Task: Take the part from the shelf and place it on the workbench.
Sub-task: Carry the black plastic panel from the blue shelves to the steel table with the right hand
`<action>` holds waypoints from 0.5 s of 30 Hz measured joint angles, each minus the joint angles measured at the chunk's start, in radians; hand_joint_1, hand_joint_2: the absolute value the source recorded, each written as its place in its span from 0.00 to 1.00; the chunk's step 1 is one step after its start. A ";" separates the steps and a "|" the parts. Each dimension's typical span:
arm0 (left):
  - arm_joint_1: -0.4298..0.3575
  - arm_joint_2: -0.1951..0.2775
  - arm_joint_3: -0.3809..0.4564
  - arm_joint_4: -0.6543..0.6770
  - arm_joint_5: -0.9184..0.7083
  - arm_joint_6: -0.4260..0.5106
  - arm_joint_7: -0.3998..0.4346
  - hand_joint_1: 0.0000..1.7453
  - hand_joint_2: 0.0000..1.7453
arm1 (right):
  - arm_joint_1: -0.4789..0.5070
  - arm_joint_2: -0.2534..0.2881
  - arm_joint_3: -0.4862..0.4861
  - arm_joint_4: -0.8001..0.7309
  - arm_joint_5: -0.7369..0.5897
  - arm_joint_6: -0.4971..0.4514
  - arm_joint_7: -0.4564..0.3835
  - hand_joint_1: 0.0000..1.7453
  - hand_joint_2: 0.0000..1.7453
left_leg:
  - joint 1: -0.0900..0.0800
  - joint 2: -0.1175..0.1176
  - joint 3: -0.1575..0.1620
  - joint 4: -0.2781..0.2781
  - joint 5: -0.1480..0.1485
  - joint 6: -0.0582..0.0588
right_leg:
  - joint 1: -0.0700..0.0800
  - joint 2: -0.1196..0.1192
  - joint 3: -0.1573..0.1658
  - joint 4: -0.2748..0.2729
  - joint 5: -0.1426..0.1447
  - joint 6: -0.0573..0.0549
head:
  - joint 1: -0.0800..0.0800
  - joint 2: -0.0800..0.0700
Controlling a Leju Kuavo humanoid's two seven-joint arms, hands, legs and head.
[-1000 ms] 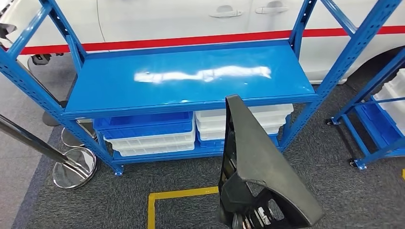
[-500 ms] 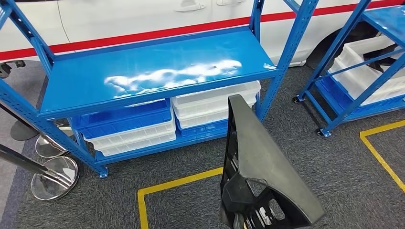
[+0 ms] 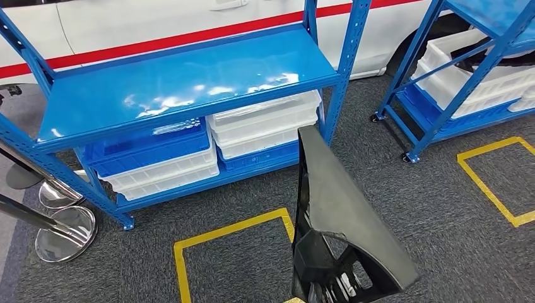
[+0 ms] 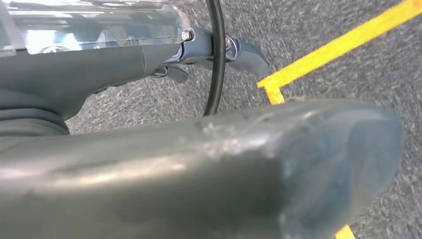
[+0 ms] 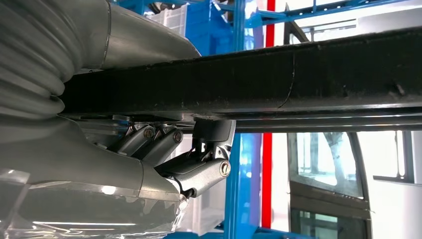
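Note:
The part point(image 3: 344, 214) is a big black triangular plastic panel, held upright in front of me at the lower middle of the head view. Its lower end has open ribbing. In the right wrist view my right hand point(image 5: 149, 159) grips the part's black edge point(image 5: 298, 79), with dark fingers point(image 5: 199, 174) clamped under it. My left hand point(image 4: 149, 124) hangs over grey carpet. Its thick thumb and its fingers point(image 4: 244, 55) stand apart, and carpet shows between them. The blue shelf point(image 3: 176, 82) stands ahead to the left, its top board bare.
White and blue bins point(image 3: 265, 126) fill the shelf's lower level. A second blue rack point(image 3: 441, 76) with white bins stands at the right. Yellow floor lines point(image 3: 233, 230) mark squares on the carpet. Chrome post bases point(image 3: 63, 230) sit at the left. A white car point(image 3: 158, 25) is behind.
The camera has turned to the right: the shelf slid left in the picture and the second rack and a yellow square came into view. The part stays in the same place before me.

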State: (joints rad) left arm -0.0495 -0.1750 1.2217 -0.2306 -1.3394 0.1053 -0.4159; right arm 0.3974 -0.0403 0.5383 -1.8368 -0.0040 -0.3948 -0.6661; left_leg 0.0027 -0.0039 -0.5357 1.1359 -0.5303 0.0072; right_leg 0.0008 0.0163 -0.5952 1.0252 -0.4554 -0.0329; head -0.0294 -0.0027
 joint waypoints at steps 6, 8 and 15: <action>-0.003 -0.001 0.003 0.000 0.000 -0.003 -0.003 0.00 0.00 | 0.001 0.004 -0.003 0.000 0.003 0.000 0.002 1.00 1.00 | -0.007 -0.004 0.085 -0.173 0.014 0.026 | -0.005 0.010 -0.014 0.006 0.020 0.031 | 0.000 0.000; -0.002 -0.002 0.004 0.000 0.001 -0.007 -0.003 0.00 0.00 | 0.003 0.003 -0.004 -0.001 0.004 0.000 0.003 1.00 1.00 | -0.001 0.008 0.080 -0.188 0.033 0.032 | -0.006 0.003 -0.044 0.072 -0.031 0.039 | 0.000 0.000; 0.003 -0.004 0.006 0.000 0.002 -0.015 -0.003 0.00 0.00 | 0.007 0.003 -0.009 -0.002 0.003 0.003 0.008 1.00 1.00 | 0.001 0.060 0.045 -0.154 0.033 0.020 | -0.023 -0.042 -0.008 0.107 -0.059 0.062 | 0.000 0.000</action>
State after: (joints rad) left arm -0.0469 -0.1792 1.2273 -0.2308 -1.3378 0.0898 -0.4192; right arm 0.4045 -0.0369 0.5288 -1.8386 -0.0010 -0.3920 -0.6579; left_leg 0.0042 0.0561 -0.4904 0.9819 -0.4969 0.0272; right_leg -0.0225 -0.0257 -0.6035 1.1317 -0.5146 0.0293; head -0.0289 -0.0027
